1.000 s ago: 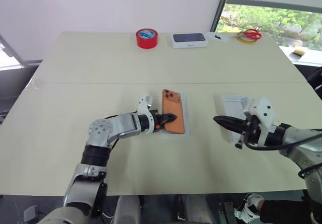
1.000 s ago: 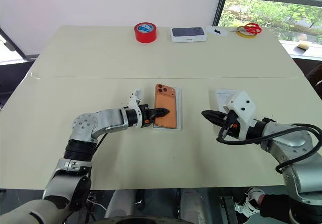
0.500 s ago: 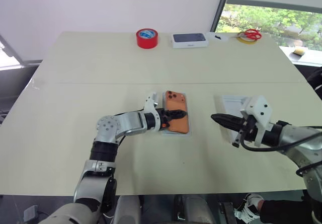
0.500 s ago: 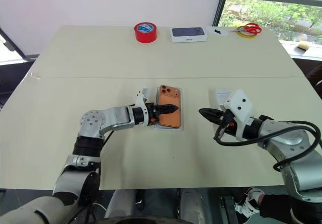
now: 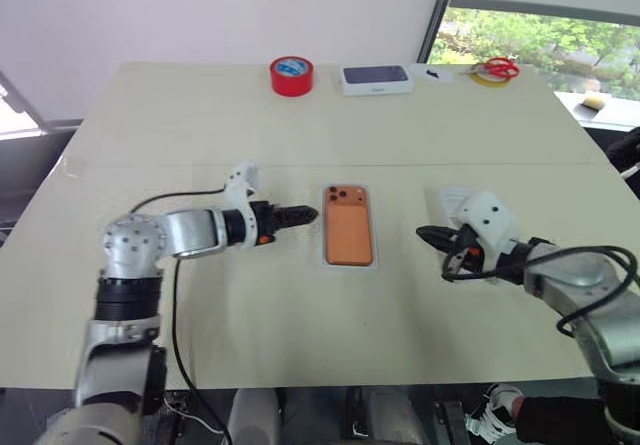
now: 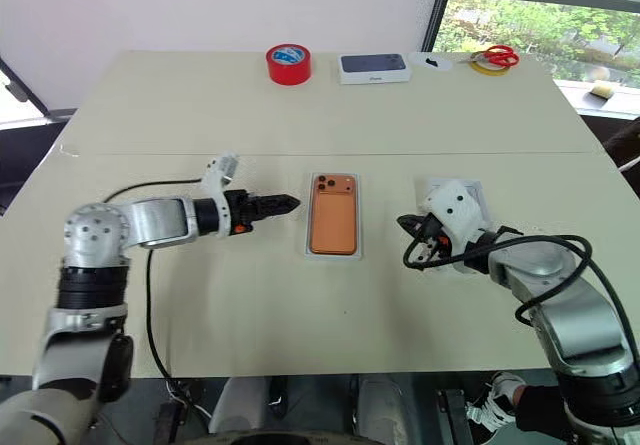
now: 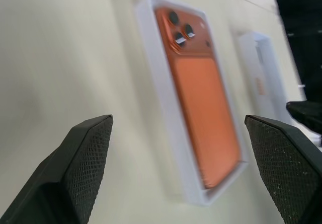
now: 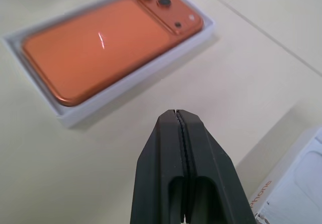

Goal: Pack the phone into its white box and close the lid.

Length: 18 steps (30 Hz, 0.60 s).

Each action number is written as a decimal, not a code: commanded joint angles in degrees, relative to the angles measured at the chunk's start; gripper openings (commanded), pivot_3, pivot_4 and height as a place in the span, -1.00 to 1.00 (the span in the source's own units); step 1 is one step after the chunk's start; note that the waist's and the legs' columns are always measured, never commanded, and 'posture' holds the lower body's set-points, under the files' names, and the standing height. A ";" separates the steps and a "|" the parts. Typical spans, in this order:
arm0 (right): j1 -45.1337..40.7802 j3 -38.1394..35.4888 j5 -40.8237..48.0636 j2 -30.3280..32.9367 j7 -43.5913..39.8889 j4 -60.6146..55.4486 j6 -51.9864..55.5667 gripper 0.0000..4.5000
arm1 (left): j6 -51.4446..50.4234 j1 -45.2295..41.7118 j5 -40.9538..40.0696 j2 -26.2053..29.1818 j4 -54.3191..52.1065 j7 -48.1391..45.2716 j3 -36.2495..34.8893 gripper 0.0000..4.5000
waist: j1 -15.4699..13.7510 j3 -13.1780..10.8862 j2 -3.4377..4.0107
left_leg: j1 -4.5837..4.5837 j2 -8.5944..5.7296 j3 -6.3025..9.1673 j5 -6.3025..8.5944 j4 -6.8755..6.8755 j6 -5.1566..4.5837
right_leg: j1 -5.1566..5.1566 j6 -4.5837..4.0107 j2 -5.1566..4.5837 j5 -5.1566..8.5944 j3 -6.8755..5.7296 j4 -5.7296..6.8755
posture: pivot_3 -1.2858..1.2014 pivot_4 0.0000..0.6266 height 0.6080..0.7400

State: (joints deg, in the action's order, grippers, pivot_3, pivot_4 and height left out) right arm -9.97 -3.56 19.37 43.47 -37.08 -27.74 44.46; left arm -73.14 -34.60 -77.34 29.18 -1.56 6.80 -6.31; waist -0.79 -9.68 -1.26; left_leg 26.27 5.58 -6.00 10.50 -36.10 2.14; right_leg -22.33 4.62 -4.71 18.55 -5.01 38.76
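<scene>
The orange phone (image 5: 348, 229) lies back up, flat inside the shallow white box (image 5: 349, 266) at the table's middle. My left gripper (image 5: 303, 213) hovers just left of the box, apart from it, pointing at it. Its fingers (image 7: 80, 168) stand wide open and hold nothing. The lid (image 5: 452, 199) lies to the right of the box, plain inside up, partly hidden behind my right hand. In front of the lid, my right gripper (image 5: 428, 235) is shut and empty and points toward the box. The right wrist view has the phone (image 8: 105, 48) ahead and a corner of the lid (image 8: 302, 183) beside the shut fingers.
At the table's far edge stand a red tape roll (image 5: 291, 75), a white box with a dark blue top (image 5: 376, 79), and red scissors (image 5: 499, 67) on a yellow ring. A black cable trails from my left arm over the table.
My left gripper let go of the phone, opened, and drew back to the left. The phone, earlier tilted, now lies flat in the box. My right gripper shifted slightly forward and lower.
</scene>
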 commanded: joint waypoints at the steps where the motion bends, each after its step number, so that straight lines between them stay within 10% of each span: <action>1: -3.68 2.46 -1.67 -1.72 3.23 1.36 2.43 -1.00 | 3.19 0.26 8.82 2.45 -5.11 -6.69 4.01 0.38 | -0.02 0.00 0.02 | 0.00 -0.01 -0.01 0.00 0.00 0.00 | 0.00 0.00 -0.02 0.00 0.00 0.00 | 0.03 -0.52 0.85; 7: -10.59 12.09 -9.03 -6.46 9.64 7.19 4.76 -1.00 | 10.73 -0.65 28.56 4.07 -5.89 -16.44 19.09 -0.97 | 0.05 0.00 0.04 | 0.02 0.00 -0.08 -0.01 0.06 0.03 | -0.10 -0.01 0.00 0.00 0.00 0.00 | 0.03 -0.52 0.85; 18: -15.48 17.72 -13.13 -13.57 12.92 9.89 8.31 -1.00 | 13.60 -3.23 42.92 -6.99 -1.17 -24.69 26.71 -0.97 | -0.04 0.03 0.07 | 0.12 0.01 -0.09 -0.02 -0.03 0.02 | -0.13 0.01 0.00 -0.01 -0.01 0.03 | 0.03 -0.52 0.85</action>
State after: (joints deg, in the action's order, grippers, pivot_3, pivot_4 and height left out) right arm -24.78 14.75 6.88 30.12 -24.00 -15.66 52.66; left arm -59.16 -37.95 -35.09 23.37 -2.58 -15.89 18.75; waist -0.83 -9.65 -1.19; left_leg 26.38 5.58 -6.08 10.48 -36.13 2.15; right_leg -22.45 4.63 -4.71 18.54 -5.02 38.79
